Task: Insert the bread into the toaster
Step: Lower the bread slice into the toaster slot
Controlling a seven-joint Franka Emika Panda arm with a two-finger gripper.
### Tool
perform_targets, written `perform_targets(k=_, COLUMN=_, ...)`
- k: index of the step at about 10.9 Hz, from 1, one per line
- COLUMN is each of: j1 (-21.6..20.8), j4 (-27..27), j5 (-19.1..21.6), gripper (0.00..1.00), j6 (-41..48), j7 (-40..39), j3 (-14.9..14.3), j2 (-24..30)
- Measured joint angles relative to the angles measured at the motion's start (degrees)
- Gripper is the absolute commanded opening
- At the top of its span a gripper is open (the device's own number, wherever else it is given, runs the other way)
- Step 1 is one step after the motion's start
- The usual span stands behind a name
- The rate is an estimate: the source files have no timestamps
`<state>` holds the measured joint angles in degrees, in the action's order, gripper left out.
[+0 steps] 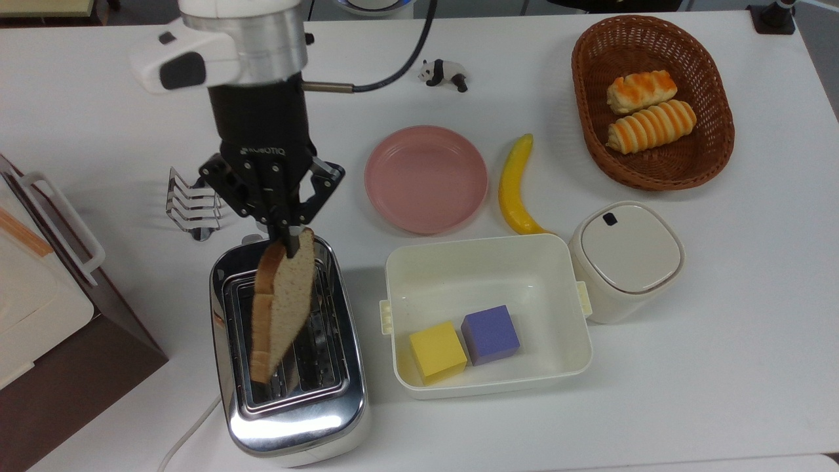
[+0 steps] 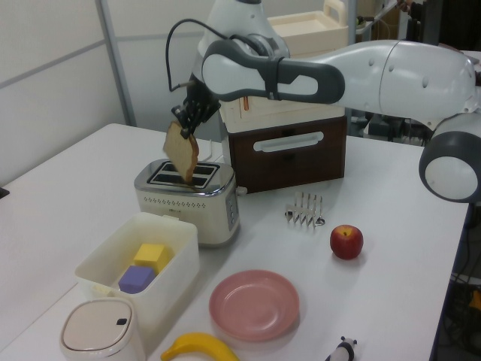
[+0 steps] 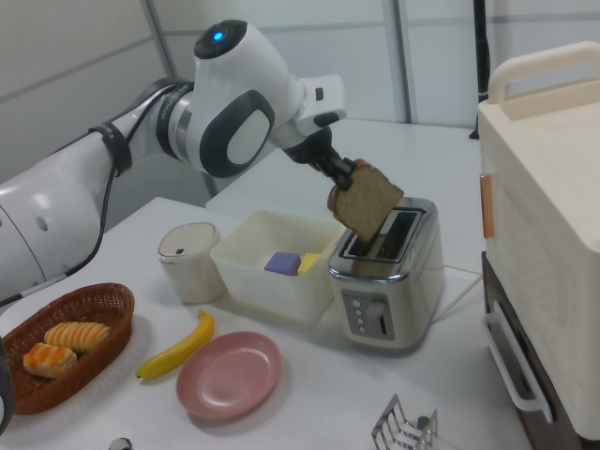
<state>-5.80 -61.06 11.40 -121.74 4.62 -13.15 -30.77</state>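
1. The gripper hangs over the far end of the toaster in the top view. Its fingers are closed on the top edge of the bread.
2. The bread hangs on edge from the fingers, tilted, with its speckled crumb face toward the top view's right and its darker crust toward the top view's left.
3. In the left view the bread sits above the toaster, with its lower corner at slot level. Whether that corner has entered a slot cannot be told for certain.
4. In the right view the bread is held at an angle over the slots of the toaster, and the gripper grips its upper left corner.
5. The toaster stands on the white worktop, just beside an open cream box that holds a yellow cube and a purple cube.
6. A wire toast rack stands near the far end of the toaster, on the top view's left of the gripper.
7. A pink plate and a banana lie beyond the box. A wicker basket holds two rolls.
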Motion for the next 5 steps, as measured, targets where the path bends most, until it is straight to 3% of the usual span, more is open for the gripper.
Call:
perform_targets(k=4, j1=-1.50, j4=-0.01, j5=-0.07, gripper=0.00, j6=6.80, j7=-4.54, j3=0.02, j2=-0.43)
perform_targets(k=5, j1=-1.77, j4=0.00, j5=-0.07, gripper=0.45, j6=8.45, j7=-5.41, j3=0.02, j2=-0.43)
